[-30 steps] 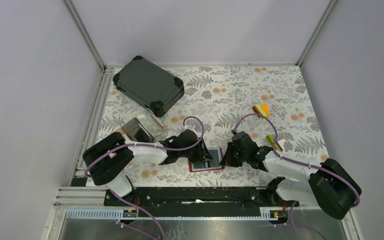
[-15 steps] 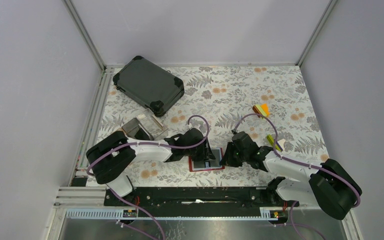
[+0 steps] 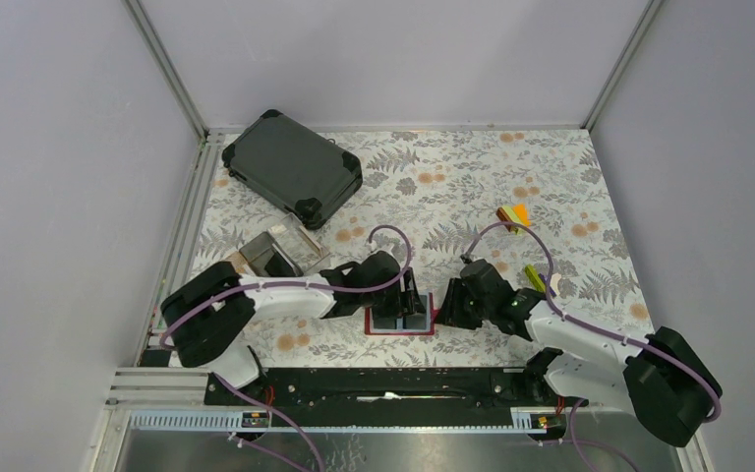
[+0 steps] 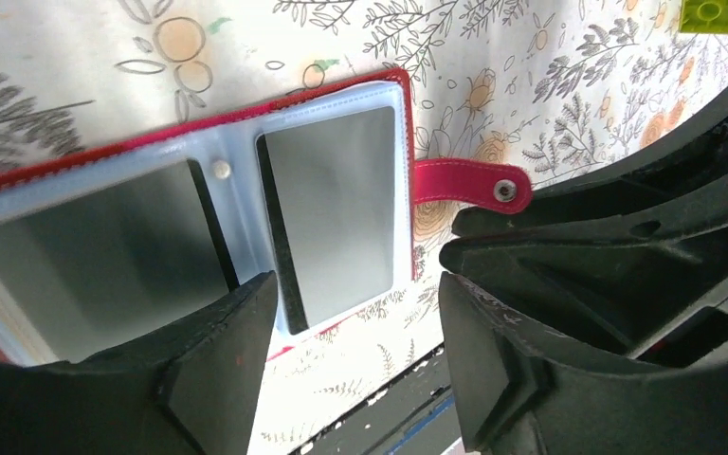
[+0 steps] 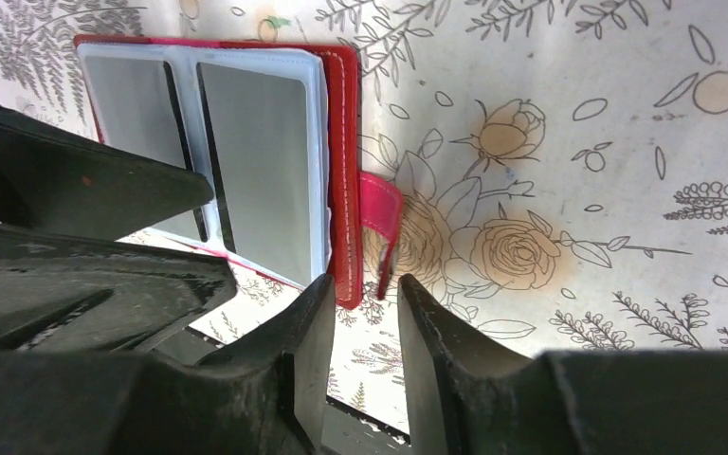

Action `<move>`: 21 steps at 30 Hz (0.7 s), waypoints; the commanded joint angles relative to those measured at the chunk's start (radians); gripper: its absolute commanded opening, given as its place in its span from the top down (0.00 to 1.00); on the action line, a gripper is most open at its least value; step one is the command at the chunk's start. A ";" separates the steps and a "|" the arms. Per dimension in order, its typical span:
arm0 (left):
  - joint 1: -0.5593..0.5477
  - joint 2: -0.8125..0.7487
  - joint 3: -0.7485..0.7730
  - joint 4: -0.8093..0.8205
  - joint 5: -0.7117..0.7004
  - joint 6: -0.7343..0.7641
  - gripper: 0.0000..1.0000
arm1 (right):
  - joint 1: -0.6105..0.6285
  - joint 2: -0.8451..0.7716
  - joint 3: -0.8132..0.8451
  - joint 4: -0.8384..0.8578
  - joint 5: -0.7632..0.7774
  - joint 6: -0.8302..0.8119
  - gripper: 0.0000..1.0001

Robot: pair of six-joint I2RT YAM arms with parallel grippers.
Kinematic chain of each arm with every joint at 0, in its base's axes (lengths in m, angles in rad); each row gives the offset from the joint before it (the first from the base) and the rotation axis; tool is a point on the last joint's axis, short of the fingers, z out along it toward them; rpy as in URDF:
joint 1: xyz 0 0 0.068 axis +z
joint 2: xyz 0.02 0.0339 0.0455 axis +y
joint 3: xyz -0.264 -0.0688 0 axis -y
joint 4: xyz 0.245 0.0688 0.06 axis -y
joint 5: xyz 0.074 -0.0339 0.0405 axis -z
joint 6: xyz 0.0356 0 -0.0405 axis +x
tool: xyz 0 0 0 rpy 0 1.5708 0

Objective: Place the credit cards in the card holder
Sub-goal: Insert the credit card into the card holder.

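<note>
The red card holder (image 3: 400, 333) lies open on the floral table near the front edge. Its clear sleeves hold two grey credit cards (image 4: 334, 210) (image 5: 263, 178); no loose cards show. My left gripper (image 3: 400, 307) hovers over the holder, jaws wide open and empty (image 4: 351, 303). My right gripper (image 3: 449, 309) is at the holder's right end. Its jaws (image 5: 365, 289) are closed to a narrow gap, with the holder's right edge (image 5: 346, 284) and red snap tab (image 5: 380, 213) between them.
A large dark hard-shell case (image 3: 293, 167) lies at the back left. A clear compartmented box (image 3: 280, 254) stands beside my left arm. Small yellow and orange blocks (image 3: 514, 214) and a green one (image 3: 539, 280) lie right of centre. The metal rail (image 3: 383, 385) runs along the front.
My left gripper has opened wider, over the open holder. The holder has turned from tilted to square with the table edge. My right arm has shifted slightly.
</note>
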 commanded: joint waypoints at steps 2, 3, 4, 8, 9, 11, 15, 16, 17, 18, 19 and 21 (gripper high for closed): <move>-0.003 -0.158 0.038 -0.134 -0.136 0.087 0.29 | -0.002 -0.051 0.069 -0.031 0.023 -0.059 0.60; -0.003 -0.179 0.041 -0.159 -0.154 0.097 0.27 | -0.003 -0.056 0.075 -0.031 0.016 -0.070 0.59; 0.000 -0.199 0.041 -0.180 -0.165 0.104 0.25 | -0.003 -0.060 0.080 -0.026 0.010 -0.077 0.59; 0.023 -0.275 0.012 -0.227 -0.195 0.113 0.22 | -0.004 -0.058 0.083 0.020 -0.044 -0.085 0.58; 0.029 -0.287 0.002 -0.236 -0.202 0.113 0.21 | -0.002 -0.050 0.081 0.036 -0.059 -0.083 0.58; 0.050 -0.301 -0.022 -0.251 -0.205 0.114 0.20 | 0.001 -0.024 0.076 0.068 -0.081 -0.073 0.58; 0.094 -0.319 -0.082 -0.259 -0.191 0.114 0.19 | 0.015 0.028 0.071 0.110 -0.091 -0.060 0.60; 0.103 -0.327 -0.094 -0.259 -0.191 0.113 0.19 | 0.019 0.035 0.073 0.119 -0.093 -0.058 0.61; 0.109 -0.332 -0.105 -0.258 -0.190 0.114 0.19 | 0.024 0.042 0.075 0.123 -0.091 -0.055 0.61; 0.116 -0.335 -0.115 -0.258 -0.187 0.115 0.19 | 0.028 0.047 0.075 0.124 -0.088 -0.052 0.62; 0.120 -0.337 -0.123 -0.258 -0.186 0.116 0.20 | 0.032 0.052 0.079 0.117 -0.080 -0.050 0.63; 0.129 -0.333 -0.135 -0.257 -0.184 0.117 0.20 | 0.053 0.042 0.097 0.084 -0.034 -0.052 0.64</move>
